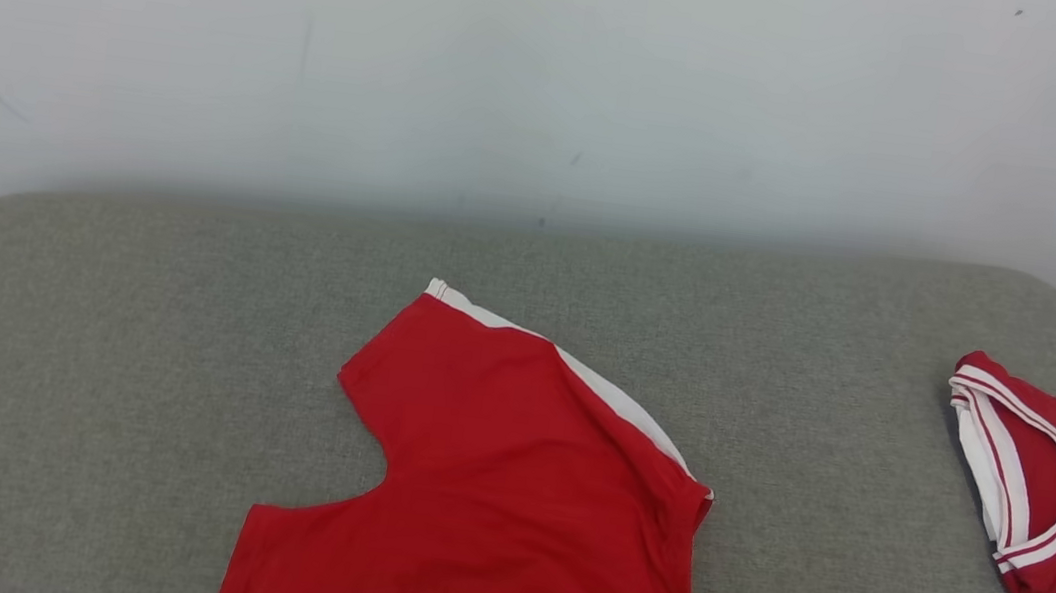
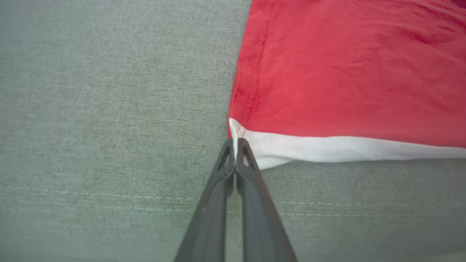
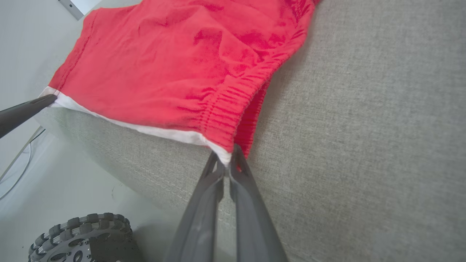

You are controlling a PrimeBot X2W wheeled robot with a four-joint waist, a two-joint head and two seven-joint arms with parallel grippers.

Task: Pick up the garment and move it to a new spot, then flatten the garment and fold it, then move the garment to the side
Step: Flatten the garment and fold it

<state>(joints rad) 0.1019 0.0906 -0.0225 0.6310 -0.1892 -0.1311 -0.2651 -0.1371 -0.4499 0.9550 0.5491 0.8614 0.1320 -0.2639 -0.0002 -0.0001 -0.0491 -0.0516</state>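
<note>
The red fabric garment (image 1: 504, 495) with a white side stripe and an elastic waistband is seen spread on the near middle of the grey upholstered bench (image 1: 130, 338), its near part cut off by the head view's bottom edge. The left fingers (image 2: 235, 160) are pinched shut on the white-trimmed corner of its near edge. The right fingers (image 3: 227, 163) are pinched shut on the gathered waistband corner. The placing at a spot is judged to be made, or nearly so. Folding is judged to be the step in hand, since both hands hold the near edge by its corners, while creases are left near the waistband. No fold is seen yet, and the move to the side is left to be done. A second red garment, folded and white-striped (image 1: 1038, 490), lies well apart at the far right.
</note>
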